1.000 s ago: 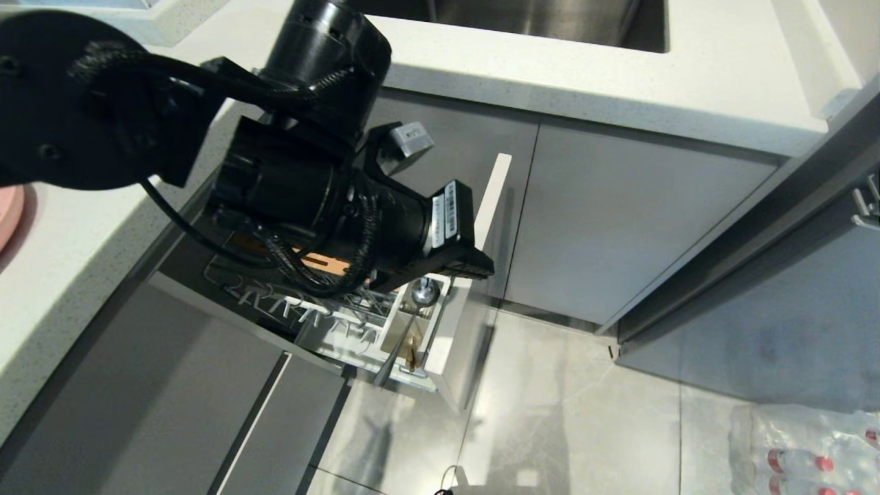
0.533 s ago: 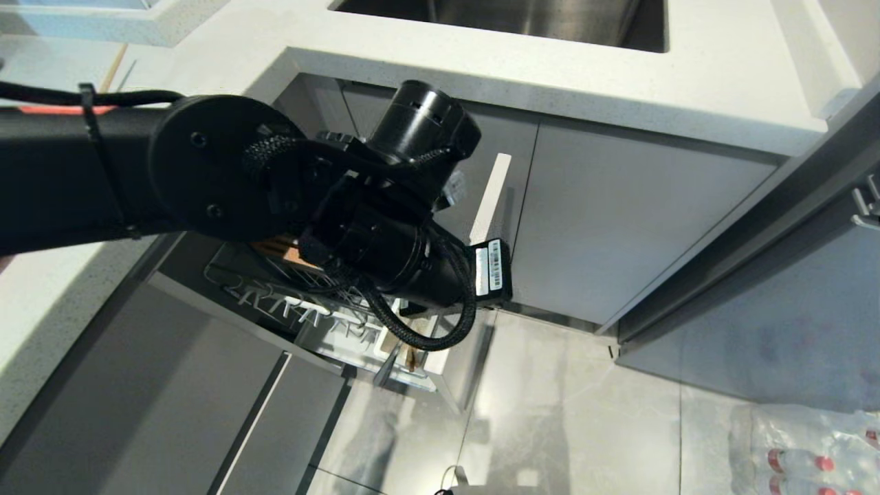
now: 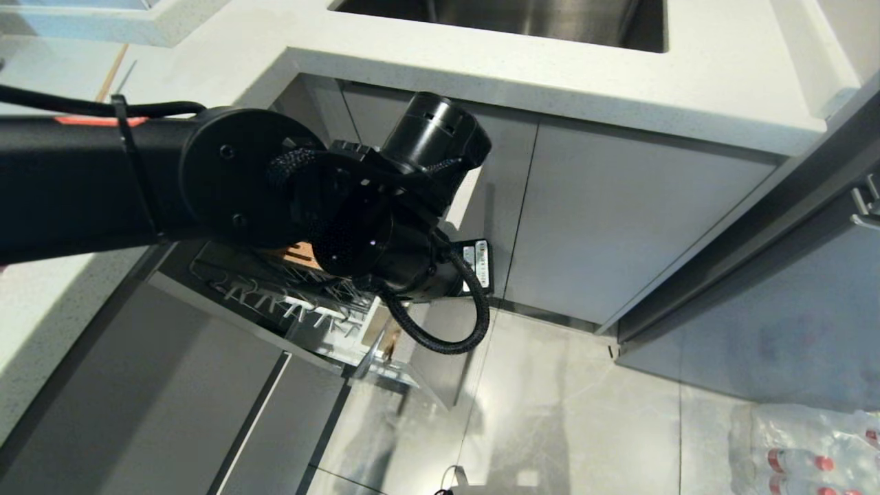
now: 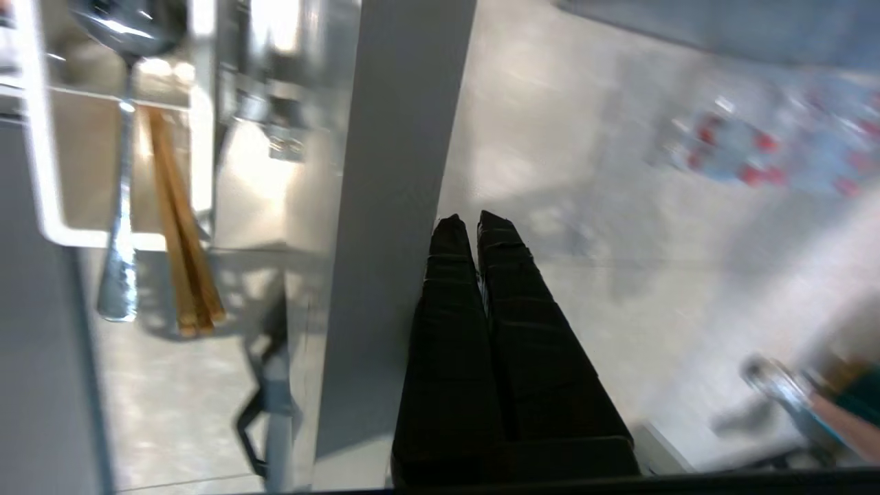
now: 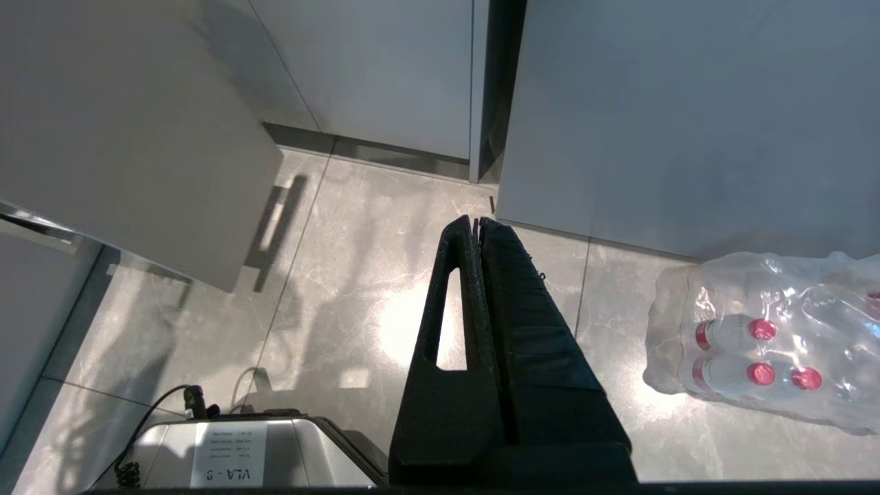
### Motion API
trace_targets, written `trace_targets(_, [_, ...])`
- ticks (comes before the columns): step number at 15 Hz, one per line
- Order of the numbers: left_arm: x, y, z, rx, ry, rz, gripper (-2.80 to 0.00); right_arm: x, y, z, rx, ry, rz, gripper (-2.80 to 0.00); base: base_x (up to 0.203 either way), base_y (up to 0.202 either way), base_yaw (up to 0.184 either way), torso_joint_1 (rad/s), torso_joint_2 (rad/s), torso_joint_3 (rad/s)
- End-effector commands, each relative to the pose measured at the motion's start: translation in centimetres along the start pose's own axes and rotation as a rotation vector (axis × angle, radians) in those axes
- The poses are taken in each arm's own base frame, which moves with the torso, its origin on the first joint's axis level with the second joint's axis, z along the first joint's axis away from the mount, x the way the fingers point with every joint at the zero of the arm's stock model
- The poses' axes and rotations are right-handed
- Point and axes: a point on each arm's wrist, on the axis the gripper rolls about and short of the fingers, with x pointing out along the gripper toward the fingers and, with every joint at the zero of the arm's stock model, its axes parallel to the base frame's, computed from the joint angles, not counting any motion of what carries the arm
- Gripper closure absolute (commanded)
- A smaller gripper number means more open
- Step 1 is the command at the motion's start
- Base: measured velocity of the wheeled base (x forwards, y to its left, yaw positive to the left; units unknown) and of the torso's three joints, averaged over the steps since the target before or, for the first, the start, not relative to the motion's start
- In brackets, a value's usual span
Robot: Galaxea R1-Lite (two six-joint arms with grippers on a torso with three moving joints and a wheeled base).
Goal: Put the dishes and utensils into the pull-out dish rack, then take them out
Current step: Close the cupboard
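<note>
1. Progress, my reading: the spoon point(image 4: 118, 206) and chopsticks point(image 4: 180, 227) stand in the white cutlery holder point(image 4: 48, 206) of the pull-out rack point(image 3: 289, 302), so the utensils look loaded. No plate or bowl shows in the wire basket as far as I can see; much of it is hidden behind my left arm.
2. Left to do, I judge: the dishes, if not already in, then the whole unloading.
3. Left gripper point(image 4: 467, 223): jaws clenched on nothing, fingertips touching, lying against the outer face of the rack's tall grey front panel point(image 4: 385, 206), near its edge.
4. Right gripper point(image 5: 476, 227): jaws clenched, empty, parked over the floor near a shrink-wrapped pack of bottles point(image 5: 763, 344).
5. The rack: slid out from under the bench point(image 3: 550, 75), chrome wire prongs, a wooden insert point(image 3: 295, 256) partly showing, panel pale grey and plain.
6. Spoon bowl-up, handle down; chopsticks paired just beside it, poking below the holder.
</note>
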Motion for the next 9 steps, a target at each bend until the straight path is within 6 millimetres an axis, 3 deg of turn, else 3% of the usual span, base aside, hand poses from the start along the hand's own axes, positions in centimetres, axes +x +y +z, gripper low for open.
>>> trace_targets(1, [-0.1, 0.0, 0.0, 0.0, -0.016, 0.025, 0.0, 0.0, 0.0, 0.0, 0.0, 0.0, 0.001, 0.0, 0.0, 0.0, 0.0, 0.0, 0.0, 0.0])
trace_targets(9, [0.0, 1.3, 0.8, 0.03, -0.156, 0.288, 0.0, 0.0, 0.0, 0.0, 0.0, 0.001, 0.0, 0.0, 0.0, 0.0, 0.0, 0.0, 0.0, 0.0])
